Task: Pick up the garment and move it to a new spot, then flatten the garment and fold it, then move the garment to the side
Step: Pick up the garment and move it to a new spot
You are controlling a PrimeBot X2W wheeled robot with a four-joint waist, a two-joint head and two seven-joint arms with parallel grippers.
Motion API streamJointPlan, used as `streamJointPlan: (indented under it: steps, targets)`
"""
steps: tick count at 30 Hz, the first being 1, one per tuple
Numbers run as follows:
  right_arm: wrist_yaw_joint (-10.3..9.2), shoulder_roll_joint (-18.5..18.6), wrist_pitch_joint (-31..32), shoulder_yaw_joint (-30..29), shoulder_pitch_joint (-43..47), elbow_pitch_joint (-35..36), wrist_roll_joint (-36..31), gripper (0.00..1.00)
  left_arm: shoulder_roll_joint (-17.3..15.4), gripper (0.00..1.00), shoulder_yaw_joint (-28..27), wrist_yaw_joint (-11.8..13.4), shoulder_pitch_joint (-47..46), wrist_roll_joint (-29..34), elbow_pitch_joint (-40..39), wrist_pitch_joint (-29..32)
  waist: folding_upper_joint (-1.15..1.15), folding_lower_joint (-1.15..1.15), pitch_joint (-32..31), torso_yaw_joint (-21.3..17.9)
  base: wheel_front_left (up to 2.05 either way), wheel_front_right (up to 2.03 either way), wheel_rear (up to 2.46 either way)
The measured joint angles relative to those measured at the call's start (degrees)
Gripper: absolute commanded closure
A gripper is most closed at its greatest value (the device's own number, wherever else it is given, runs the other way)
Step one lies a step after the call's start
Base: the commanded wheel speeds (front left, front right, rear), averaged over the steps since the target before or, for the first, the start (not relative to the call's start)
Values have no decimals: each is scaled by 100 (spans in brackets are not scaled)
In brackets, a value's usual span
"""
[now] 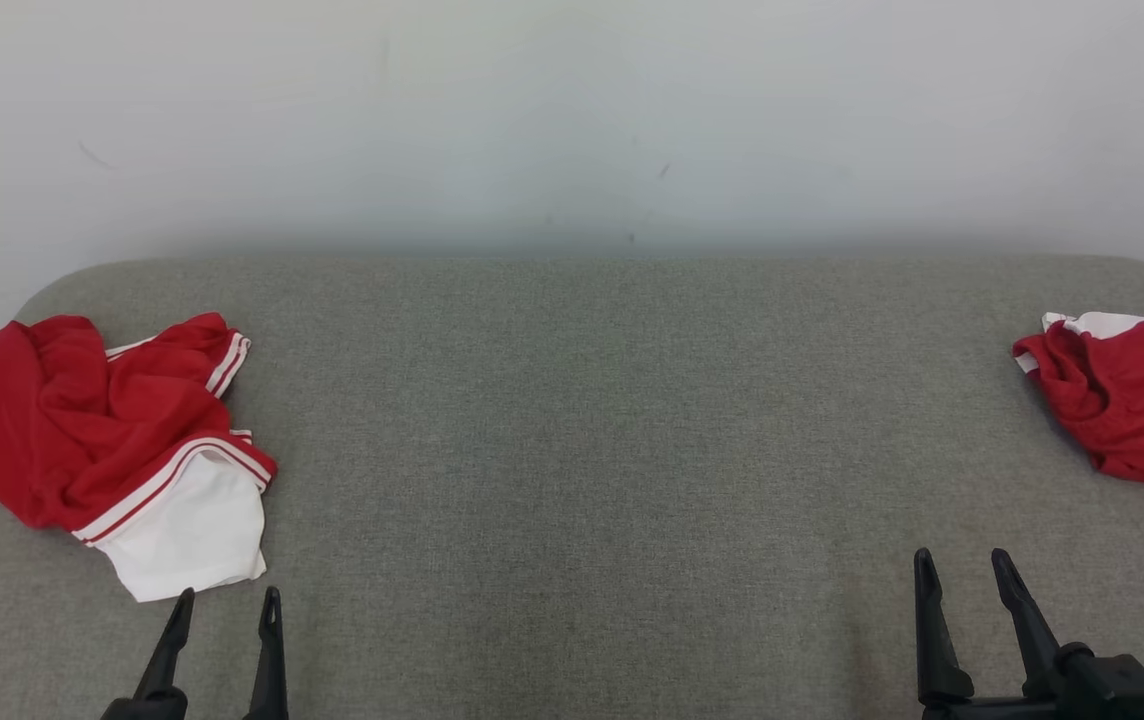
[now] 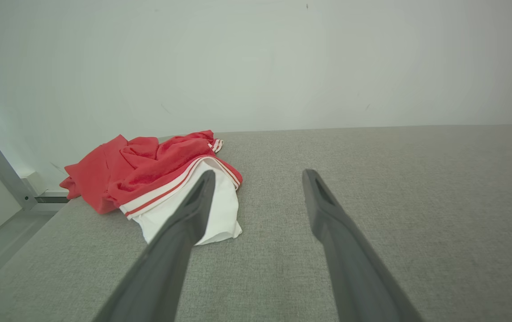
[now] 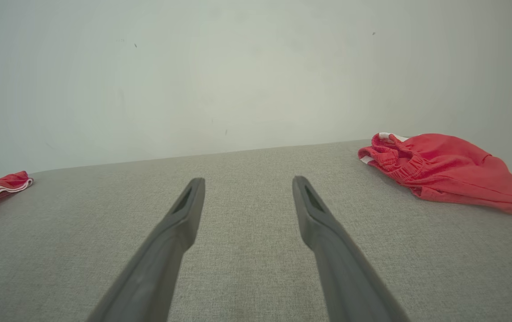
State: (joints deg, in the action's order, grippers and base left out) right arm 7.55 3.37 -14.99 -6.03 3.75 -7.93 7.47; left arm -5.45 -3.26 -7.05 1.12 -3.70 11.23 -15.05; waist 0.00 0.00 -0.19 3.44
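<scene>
Crumpled garment [image 1: 102,440] untouched at the left end of the grey table [image 1: 582,420].
The left gripper [image 1: 227,597] hovers by the table's near edge just short of it, fingers spread and empty, and the right gripper [image 1: 961,557] is likewise spread. Likely risks: pinching a single loose layer so the garment drags, or targeting the second red garment [image 1: 1127,400] at the table's right end.

The light was soft and even — bright, with no glare, and no telling where it came from. A faint band of shade lay where the pale scuffed wall [image 1: 572,120] met the grey woven-fabric surface [image 1: 572,400]. The crumpled red-and-white garment [image 1: 102,440] threw only a thin shadow. Close to the left wrist camera, the long dark fingers [image 2: 171,250] of the left gripper [image 2: 259,172] blurred.
</scene>
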Motion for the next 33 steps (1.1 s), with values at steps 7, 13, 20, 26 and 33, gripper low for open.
streamJointPlan:
  steps: [7,13,20,26,33]
  targets:
    - [0,-13,0,14,16,-25,-15,0,2,0,-35,48,-8,-1,52,0,0,0,1,101,0,0,0]
    - [0,-23,0,-36,79,-51,-18,0,-19,0,-38,55,-60,-22,100,0,0,0,16,371,0,0,0]
    - [0,-25,0,-137,88,-80,-57,0,-22,0,-78,104,-55,-25,136,0,0,0,40,797,0,0,0]
    - [0,-20,0,-214,100,-102,-91,0,-27,0,-118,149,-48,-35,146,0,0,0,61,1279,0,0,0]
    - [0,-15,0,-169,100,-136,-102,0,-47,0,-168,176,-24,-48,155,0,0,0,72,1850,0,0,0]
